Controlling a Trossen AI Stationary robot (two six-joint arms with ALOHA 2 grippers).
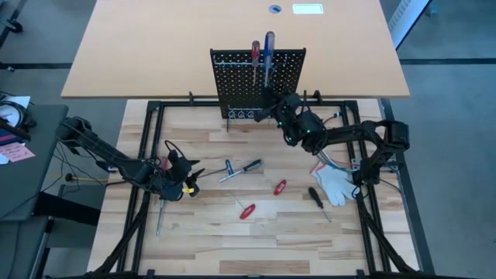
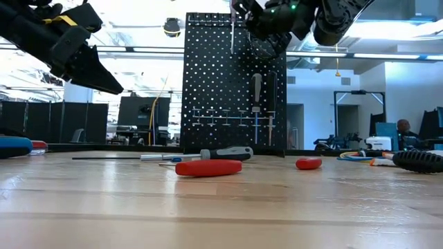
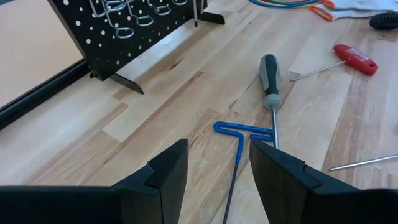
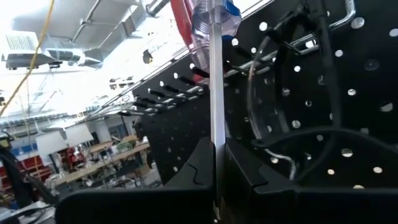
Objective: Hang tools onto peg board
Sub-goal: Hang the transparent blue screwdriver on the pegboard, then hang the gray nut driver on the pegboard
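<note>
Right gripper (image 1: 273, 105), top centre against the peg board (image 1: 232, 74), pinches the blue screwdriver (image 1: 269, 46) shaft: keep it vertical, seat it, then release. Left gripper (image 3: 217, 171) hangs part-open lower left.

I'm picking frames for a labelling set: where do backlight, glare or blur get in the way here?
Low view: bright ceiling lights and windows behind leave the peg board and left gripper as dark silhouettes. Right wrist view: the background is washed out and the screwdriver shaft in the right gripper is soft, too close to focus. High view: evenly lit, weak shadows. Left wrist view: sharp, no glare on the blue hex key.
</note>
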